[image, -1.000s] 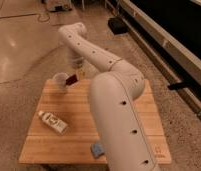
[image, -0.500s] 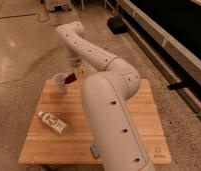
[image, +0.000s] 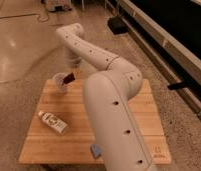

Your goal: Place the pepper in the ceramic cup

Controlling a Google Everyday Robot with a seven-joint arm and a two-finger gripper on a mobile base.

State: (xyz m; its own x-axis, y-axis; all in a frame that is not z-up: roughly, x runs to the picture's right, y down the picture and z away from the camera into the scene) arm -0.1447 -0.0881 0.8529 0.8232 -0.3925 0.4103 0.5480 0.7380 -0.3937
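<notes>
On the wooden table (image: 144,107), the gripper (image: 73,70), jaws gripping the pepper (image: 68,78), half-hides the ceramic cup (image: 59,82).

One pepper (image: 69,78), cup (image: 60,82), bottle (image: 52,122), pincer (image: 74,68).

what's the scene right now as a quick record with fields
gripper: gripper at the far left of the table, next to the cup
pepper: pepper dark red, tilted, right above the cup's rim
ceramic cup: ceramic cup upright near the far left corner
bottle: white bottle lying on its side, near left
table: wooden table
blue object: small blue object near the front edge
</notes>
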